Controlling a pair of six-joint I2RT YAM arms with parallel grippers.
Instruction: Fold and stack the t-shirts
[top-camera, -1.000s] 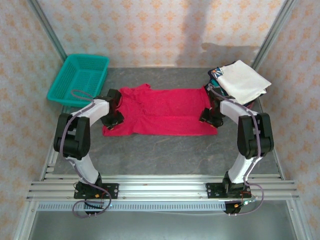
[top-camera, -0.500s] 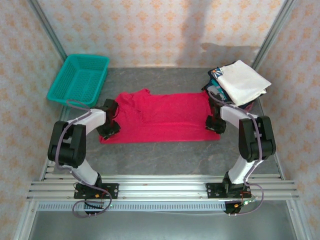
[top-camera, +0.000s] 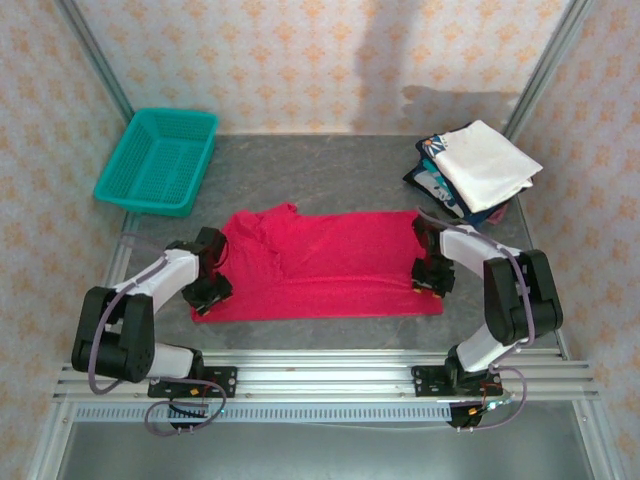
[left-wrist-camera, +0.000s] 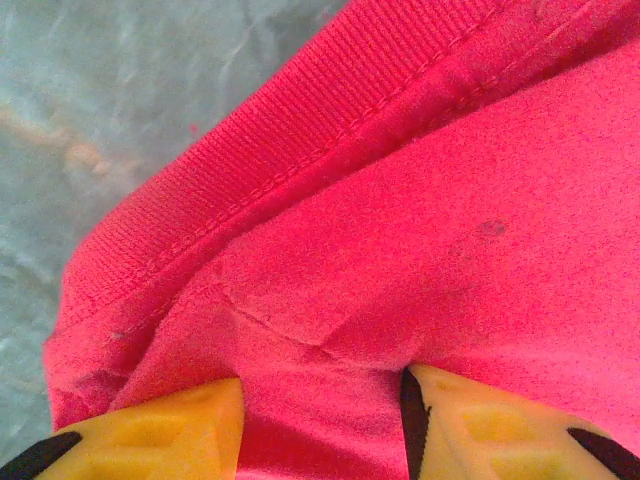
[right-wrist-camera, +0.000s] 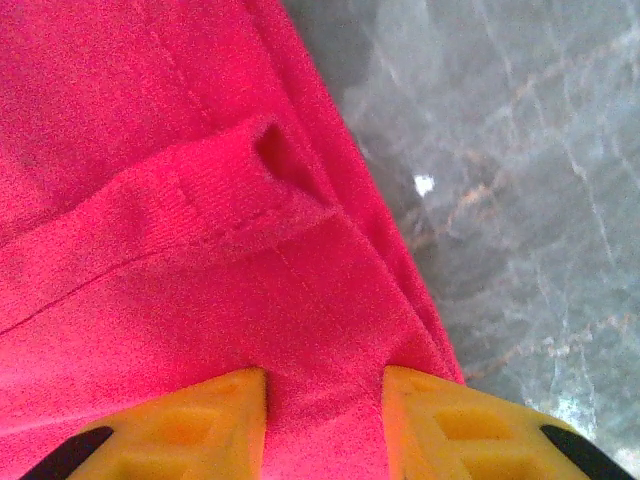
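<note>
Between the half-closed jaws of the left gripper (left-wrist-camera: 320, 425): a loose stretch of the red t-shirt (top-camera: 325, 270), with its ribbed hem (left-wrist-camera: 300, 130) just ahead of the fingertips (left-wrist-camera: 150, 435). Likewise at the right gripper (right-wrist-camera: 325, 415): jaws apart over the shirt's edge, bare grey table (right-wrist-camera: 520, 200) off to their right. Well beyond the right jaws, a folded white t-shirt (top-camera: 488, 162) atop dark printed shirts (top-camera: 432, 180). Far past the left jaws, a teal basket (top-camera: 158, 160).

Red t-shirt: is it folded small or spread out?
Spread out: the red t-shirt lies wide and flat on the table, folded in half along its length.
</note>
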